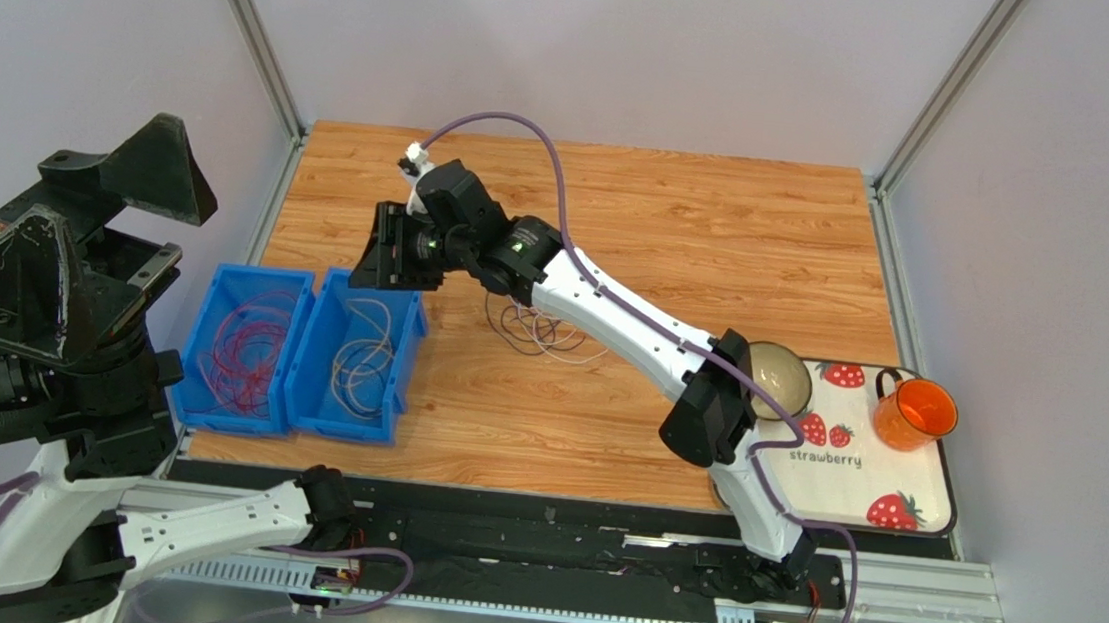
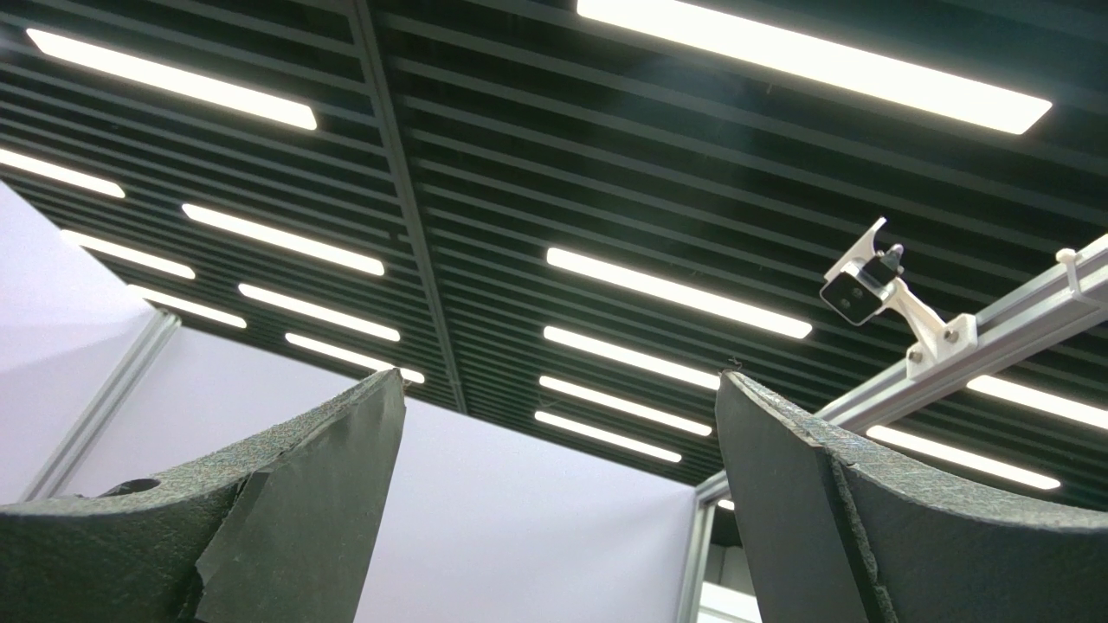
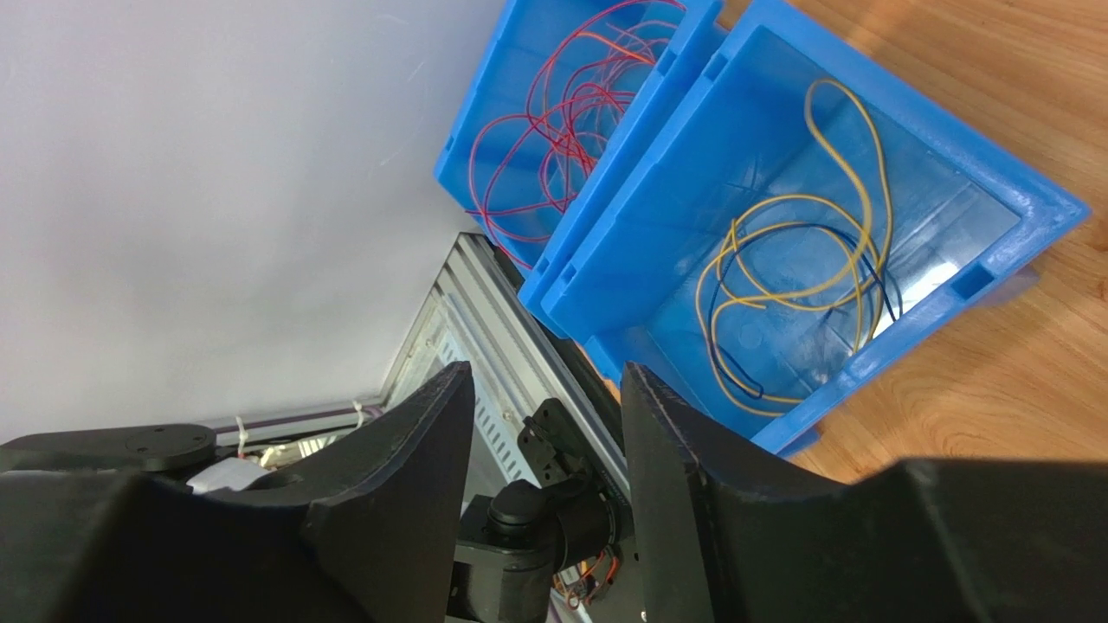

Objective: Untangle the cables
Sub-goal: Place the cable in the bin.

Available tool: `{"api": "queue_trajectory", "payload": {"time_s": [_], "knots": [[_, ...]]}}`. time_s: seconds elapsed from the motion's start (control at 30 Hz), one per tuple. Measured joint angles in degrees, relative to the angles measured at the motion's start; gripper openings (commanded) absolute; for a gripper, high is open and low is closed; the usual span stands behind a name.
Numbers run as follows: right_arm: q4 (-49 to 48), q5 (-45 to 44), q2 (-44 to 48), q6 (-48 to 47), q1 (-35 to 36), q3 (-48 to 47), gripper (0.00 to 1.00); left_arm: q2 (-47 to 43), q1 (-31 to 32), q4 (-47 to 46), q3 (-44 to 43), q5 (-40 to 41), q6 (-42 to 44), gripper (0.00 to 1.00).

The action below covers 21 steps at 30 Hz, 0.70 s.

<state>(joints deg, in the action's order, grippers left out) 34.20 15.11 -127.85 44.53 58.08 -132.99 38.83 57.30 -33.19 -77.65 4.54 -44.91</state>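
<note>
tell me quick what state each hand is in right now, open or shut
Left hand: open, holding nothing.
Right hand: open, holding nothing.

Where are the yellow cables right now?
In the right wrist view the yellow cables lie coiled in a blue bin at the table's left side, just right of the other bin holding the red cables.
</note>
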Motion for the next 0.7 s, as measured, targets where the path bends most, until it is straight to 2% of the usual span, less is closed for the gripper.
{"api": "queue_trajectory", "payload": {"time_s": [0.4, 0.7], "knots": [[0.44, -0.33, -0.37, -0.87, 1.05, 1.18, 0.5, -0.17, 0.0, -1.38, 0.72, -0.22, 0.22, 0.98], [1.84, -2.38, 1.16, -2.27, 0.9, 8.24, 0.5, -3.52, 0.0, 0.42, 6.14, 3.54, 1.77, 0.98]]}}
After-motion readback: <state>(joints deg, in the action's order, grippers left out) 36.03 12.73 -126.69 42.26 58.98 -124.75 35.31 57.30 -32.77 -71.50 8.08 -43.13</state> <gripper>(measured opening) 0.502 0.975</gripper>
